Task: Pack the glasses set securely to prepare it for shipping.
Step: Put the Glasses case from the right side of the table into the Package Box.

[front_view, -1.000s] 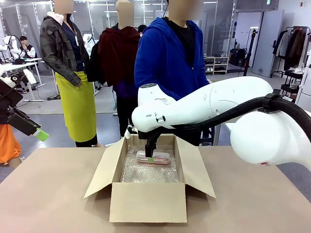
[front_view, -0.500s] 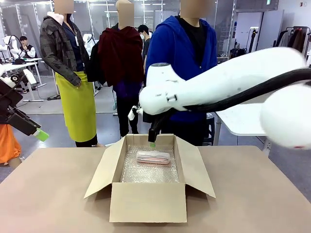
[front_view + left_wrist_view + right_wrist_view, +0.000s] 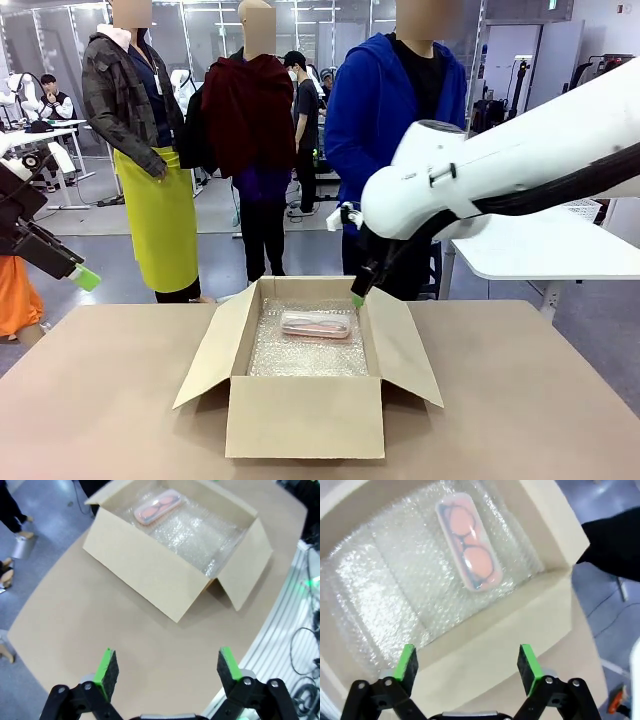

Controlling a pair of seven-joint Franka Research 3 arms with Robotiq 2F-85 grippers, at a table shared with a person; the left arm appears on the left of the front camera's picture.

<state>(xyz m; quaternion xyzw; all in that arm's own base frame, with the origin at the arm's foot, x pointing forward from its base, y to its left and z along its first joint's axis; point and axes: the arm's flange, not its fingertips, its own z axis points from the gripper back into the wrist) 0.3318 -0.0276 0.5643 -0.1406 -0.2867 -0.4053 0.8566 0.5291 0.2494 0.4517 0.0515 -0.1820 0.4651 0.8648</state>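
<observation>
A pale pink glasses case (image 3: 316, 324) (image 3: 468, 547) (image 3: 157, 507) with a translucent top lies flat on bubble wrap at the far end of the open cardboard box (image 3: 305, 412) (image 3: 145, 565) (image 3: 485, 652). My right gripper (image 3: 357, 296) (image 3: 467, 670) hangs open and empty above the box's far right corner, apart from the case. At the far left edge, high off the table, my left gripper (image 3: 86, 278) (image 3: 165, 666) is open with nothing between its pads. The mint green case is out of view.
Bubble wrap (image 3: 305, 355) (image 3: 385, 585) lines the box floor. The four box flaps stand open. A person in a blue hoodie (image 3: 395, 130) stands just behind the box at the far table edge. Bare tabletop (image 3: 110, 400) lies on both sides of the box.
My right gripper moved away from the pink case, rose out of the box and swung up to the right. The case stays on the bubble wrap. The left arm has not moved.
</observation>
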